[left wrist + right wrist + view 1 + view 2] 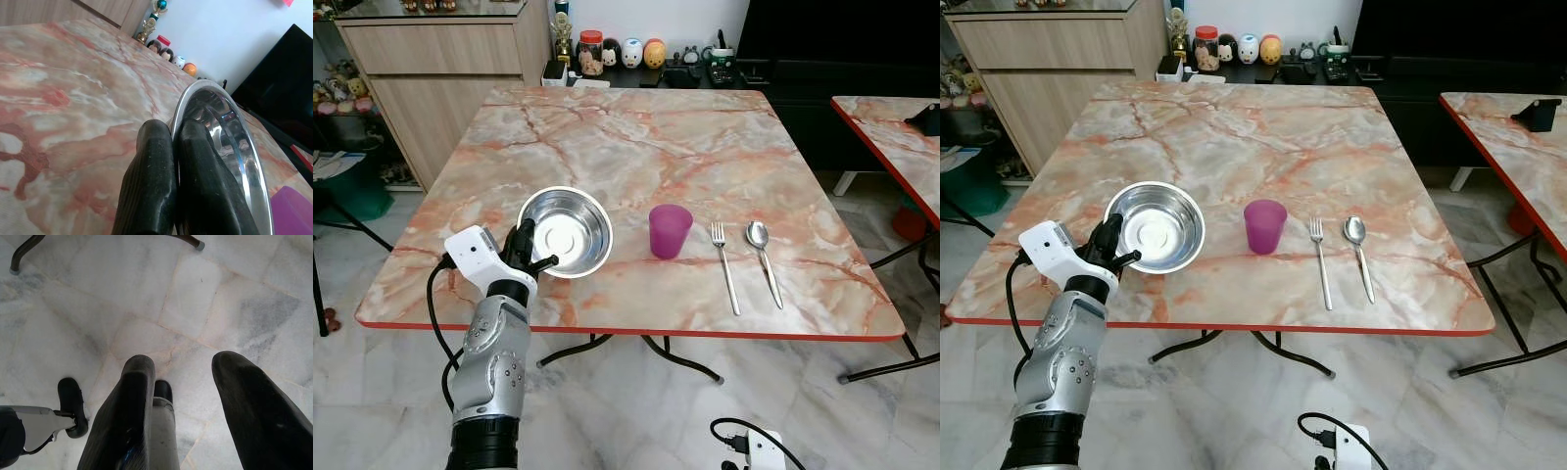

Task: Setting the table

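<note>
A steel bowl (570, 233) is held above the marble table (705, 147) near its front left. My left gripper (524, 253) is shut on the bowl's near left rim; in the left wrist view the two fingers (151, 161) pinch the rim of the bowl (230, 147). Right of the bowl stands a purple cup (670, 231), then a fork (724, 266) and a spoon (764, 259) lying side by side. My right gripper (181, 362) hangs low, open, pointing at the tiled floor.
A second marble table (891, 127) stands at the right. A wooden cabinet (440, 69) is at the back left, beside a low shelf of jars and figurines (626, 54). A green bin (357, 186) sits on the floor at the left.
</note>
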Robot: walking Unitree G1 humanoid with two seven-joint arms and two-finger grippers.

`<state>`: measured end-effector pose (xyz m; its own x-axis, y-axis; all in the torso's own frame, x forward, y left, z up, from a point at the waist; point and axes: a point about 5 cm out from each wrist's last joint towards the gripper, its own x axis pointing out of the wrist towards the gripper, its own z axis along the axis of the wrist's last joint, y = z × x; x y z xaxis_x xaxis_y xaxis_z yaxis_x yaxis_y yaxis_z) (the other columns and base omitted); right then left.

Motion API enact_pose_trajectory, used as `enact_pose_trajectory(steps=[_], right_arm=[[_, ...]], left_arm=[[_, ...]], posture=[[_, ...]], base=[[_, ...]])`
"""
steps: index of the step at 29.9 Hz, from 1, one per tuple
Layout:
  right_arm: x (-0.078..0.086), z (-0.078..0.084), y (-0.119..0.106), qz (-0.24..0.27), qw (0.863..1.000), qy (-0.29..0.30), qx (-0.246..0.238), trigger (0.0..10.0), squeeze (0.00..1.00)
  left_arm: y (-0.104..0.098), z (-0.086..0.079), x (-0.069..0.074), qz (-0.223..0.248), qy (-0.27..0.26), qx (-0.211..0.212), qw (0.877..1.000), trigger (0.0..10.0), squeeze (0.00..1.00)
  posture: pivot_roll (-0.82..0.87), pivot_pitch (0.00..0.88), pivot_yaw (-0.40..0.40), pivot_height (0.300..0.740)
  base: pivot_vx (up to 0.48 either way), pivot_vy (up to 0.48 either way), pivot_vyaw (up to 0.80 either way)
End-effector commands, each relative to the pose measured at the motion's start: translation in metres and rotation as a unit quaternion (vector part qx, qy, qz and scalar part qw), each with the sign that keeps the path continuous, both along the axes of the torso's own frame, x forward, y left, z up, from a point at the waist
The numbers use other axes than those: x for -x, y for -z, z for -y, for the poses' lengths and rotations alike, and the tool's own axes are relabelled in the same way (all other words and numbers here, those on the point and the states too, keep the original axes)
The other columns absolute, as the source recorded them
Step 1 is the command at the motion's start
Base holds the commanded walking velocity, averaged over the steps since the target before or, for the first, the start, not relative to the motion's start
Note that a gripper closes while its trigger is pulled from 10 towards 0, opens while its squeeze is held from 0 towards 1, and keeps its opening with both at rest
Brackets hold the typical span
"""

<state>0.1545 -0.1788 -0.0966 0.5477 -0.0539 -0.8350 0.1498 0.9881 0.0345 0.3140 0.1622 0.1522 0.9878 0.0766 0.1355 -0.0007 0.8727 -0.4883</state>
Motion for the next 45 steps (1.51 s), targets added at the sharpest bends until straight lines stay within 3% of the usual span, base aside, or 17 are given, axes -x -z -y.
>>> enact_pose_trajectory(steps=[1,19,45], right_arm=[[0.0028,0.0016,0.0009,-0.002,1.0,0.009,0.0,10.0,0.0],[0.003,0.0022,0.0008,0.001,1.0,0.011,0.0,10.0,0.0],[0.0027,0.0019,0.0007,0.001,1.0,0.01,-0.001,10.0,0.0]], left_arm=[[-0.0039,-0.0021,0.002,0.015,-0.004,-0.008,1.0,10.0,0.0],[-0.0097,-0.003,0.0027,0.029,-0.012,-0.003,1.0,10.0,0.0],[-0.0095,-0.0016,0.002,0.028,-0.013,-0.009,0.999,10.0,0.0]], posture=[[0.03,0.0,-0.046,0.74],[0.03,0.0,-0.048,0.74],[0.03,0.0,-0.048,0.74]], base=[[0.0,0.0,0.0],[0.0,0.0,0.0],[0.0,-0.35,0.0]])
